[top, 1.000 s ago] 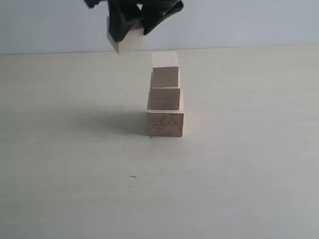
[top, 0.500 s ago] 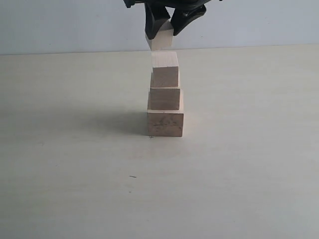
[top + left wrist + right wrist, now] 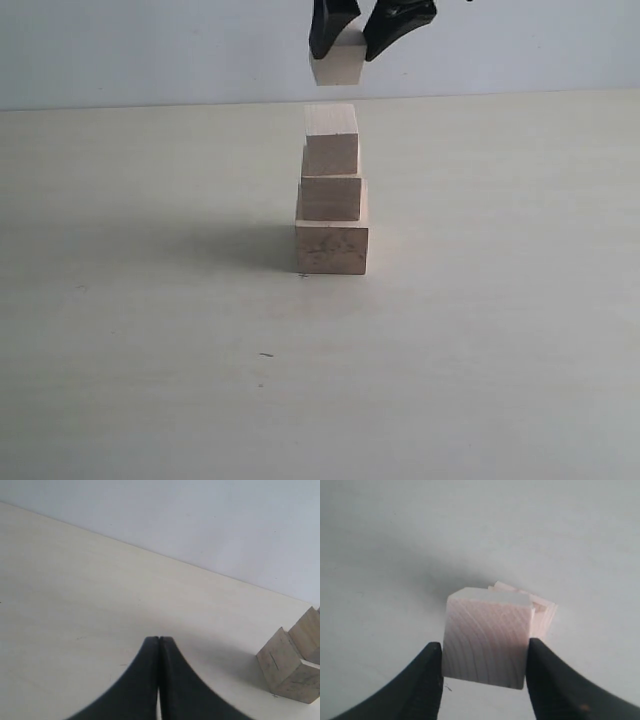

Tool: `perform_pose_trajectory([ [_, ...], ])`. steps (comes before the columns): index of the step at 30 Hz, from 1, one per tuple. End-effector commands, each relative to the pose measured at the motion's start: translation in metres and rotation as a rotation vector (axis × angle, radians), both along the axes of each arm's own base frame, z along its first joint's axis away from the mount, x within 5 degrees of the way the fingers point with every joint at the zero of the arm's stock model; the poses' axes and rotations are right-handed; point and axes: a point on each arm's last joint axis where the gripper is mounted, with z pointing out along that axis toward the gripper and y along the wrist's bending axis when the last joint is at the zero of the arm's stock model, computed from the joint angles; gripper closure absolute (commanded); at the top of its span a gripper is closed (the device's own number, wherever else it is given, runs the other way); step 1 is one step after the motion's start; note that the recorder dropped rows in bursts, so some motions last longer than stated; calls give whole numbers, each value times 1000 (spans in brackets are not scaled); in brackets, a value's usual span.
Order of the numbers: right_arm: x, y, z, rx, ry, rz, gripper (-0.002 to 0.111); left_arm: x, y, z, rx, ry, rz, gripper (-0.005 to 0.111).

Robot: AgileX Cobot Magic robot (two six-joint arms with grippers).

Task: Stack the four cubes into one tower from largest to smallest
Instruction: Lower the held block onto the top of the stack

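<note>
A tower [image 3: 331, 190] of three pale wooden cubes stands mid-table. The largest cube [image 3: 331, 248], with dark smudges, is lowest, a middle cube [image 3: 331, 197] sits on it, and a smaller cube [image 3: 331, 142] is on top. The smallest cube [image 3: 337, 68] hangs a little above the tower, slightly right of its centre and not touching it. My right gripper [image 3: 352, 40] is shut on it. The right wrist view shows that cube [image 3: 487, 637] between the right gripper's [image 3: 484, 655] fingers, with the tower [image 3: 543, 612] peeking out behind. My left gripper [image 3: 159, 639] is shut on nothing, away from the tower [image 3: 287, 672].
The pale wooden table [image 3: 150, 350] spreads bare around the tower, up to a plain white wall [image 3: 120, 50] behind. Nothing else stands on it.
My right gripper has carried the smallest cube rightward from left of the tower to above its top. It now sits slightly higher than half a second ago.
</note>
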Motion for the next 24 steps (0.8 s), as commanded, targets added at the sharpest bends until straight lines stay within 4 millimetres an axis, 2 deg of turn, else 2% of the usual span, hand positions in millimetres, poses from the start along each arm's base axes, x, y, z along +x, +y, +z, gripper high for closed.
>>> perform_pose_trajectory([
  [1, -11, -7, -1, -19, 15, -12, 87, -1, 0, -1, 2, -2, -1, 107],
  [4, -9, -8, -5, -31, 20, -15, 87, -1, 0, -1, 2, -2, -1, 107],
  [16, 1, 8, -31, 60, 133, -5, 87, -1, 0, -1, 24, -5, -6, 107],
  [24, 4, 3, -36, 4, 128, -52, 87, -1, -2, -1, 23, -5, -28, 107],
])
